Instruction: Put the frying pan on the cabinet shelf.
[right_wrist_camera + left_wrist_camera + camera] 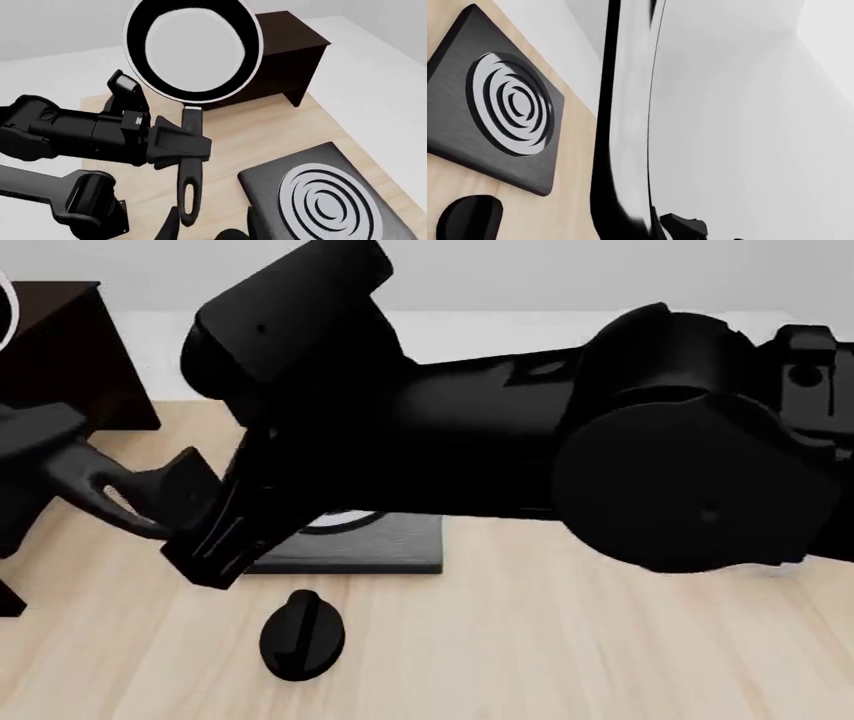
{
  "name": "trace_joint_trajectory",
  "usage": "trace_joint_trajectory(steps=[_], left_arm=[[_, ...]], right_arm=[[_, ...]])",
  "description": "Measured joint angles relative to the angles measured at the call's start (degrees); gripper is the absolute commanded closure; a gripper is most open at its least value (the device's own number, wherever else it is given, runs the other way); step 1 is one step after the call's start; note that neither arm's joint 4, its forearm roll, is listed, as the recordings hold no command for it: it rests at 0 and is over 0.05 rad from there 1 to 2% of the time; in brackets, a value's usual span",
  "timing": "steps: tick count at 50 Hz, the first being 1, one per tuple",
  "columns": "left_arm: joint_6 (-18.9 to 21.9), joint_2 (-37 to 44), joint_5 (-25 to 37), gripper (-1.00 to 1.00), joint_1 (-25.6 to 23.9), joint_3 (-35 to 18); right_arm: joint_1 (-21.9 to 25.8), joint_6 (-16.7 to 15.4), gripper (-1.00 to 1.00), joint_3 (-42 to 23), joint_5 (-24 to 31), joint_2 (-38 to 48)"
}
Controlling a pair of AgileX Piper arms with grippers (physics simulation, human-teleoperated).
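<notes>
The frying pan (193,47) hangs in the air, tipped up so that its pale-reflecting inside faces the right wrist camera. My left gripper (189,146) is shut on its long black handle (188,185). Behind the pan stands the dark brown cabinet (293,55); its shelf boards are partly hidden by the pan. My right gripper (210,227) is open, its fingers on either side of the handle's end without closing on it. In the front view only the pan's rim (6,310) shows, at the far left beside the cabinet (67,350). The left wrist view shows the pan's glossy wall (627,125) as a narrow band down the middle.
A flat black stove plate (374,548) with a ring pattern lies mid-table, also the stove plate (320,200) near my right gripper. A small black knob (303,635) lies in front of it. My right arm (667,460) blocks much of the front view.
</notes>
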Motion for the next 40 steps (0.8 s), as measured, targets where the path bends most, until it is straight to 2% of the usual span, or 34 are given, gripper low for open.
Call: trace_joint_trajectory(steps=[6,14,27,40], left_arm=[[0.3,0.3,-0.3,1.00,0.4,0.2],[0.5,0.7,-0.7,1.00,0.5,0.6],[0.8,1.1,-1.2,1.00,0.5,1.2],[0.1,1.3,-2.4,1.00,-0.2,2.7]], right_arm=[[-2.7,0.3,-1.00,2.1,-0.2,-2.8],[-8.6,0.5,-1.00,5.9,-0.2,-8.3],[-19.1,-0.8,-1.00,13.3,-0.4,-17.4],[-31.2,0.8,-1.00,22.4,0.7,-30.1]])
